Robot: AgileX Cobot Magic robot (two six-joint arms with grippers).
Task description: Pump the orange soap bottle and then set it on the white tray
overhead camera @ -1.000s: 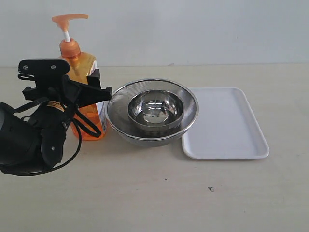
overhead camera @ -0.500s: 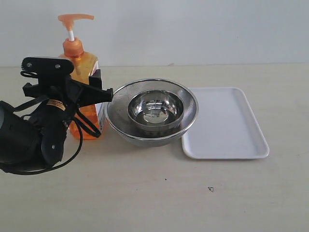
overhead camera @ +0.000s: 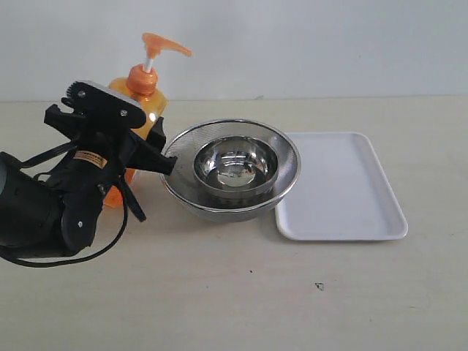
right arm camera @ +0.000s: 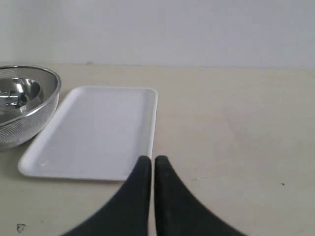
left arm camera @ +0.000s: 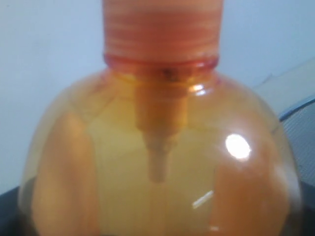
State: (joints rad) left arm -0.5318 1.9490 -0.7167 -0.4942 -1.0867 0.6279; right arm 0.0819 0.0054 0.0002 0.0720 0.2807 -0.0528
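The orange soap bottle (overhead camera: 141, 89) leans to the right at the left of the exterior view, its orange pump head (overhead camera: 162, 45) up on the white stem. My left gripper (overhead camera: 156, 145) is shut on the bottle's body, with the black arm covering most of it. In the left wrist view the bottle's (left arm camera: 157, 162) shoulder and neck fill the picture and the fingers are hidden. The white tray (overhead camera: 340, 183) lies flat on the right, with nothing on it. My right gripper (right arm camera: 153, 160) is shut on nothing, just off the tray's (right arm camera: 98, 130) near corner.
Two round steel bowls (overhead camera: 235, 167), one nested in the other, stand between the bottle and the tray, close against both. The mesh bowl's rim (right arm camera: 29, 105) shows beside the tray in the right wrist view. A beige table (overhead camera: 292, 292) carries everything; a pale wall stands behind.
The left gripper has swung right and tipped, carrying the bottle with it. The bottle has gone from upright to leaning right, its pump head closer to the bowls.
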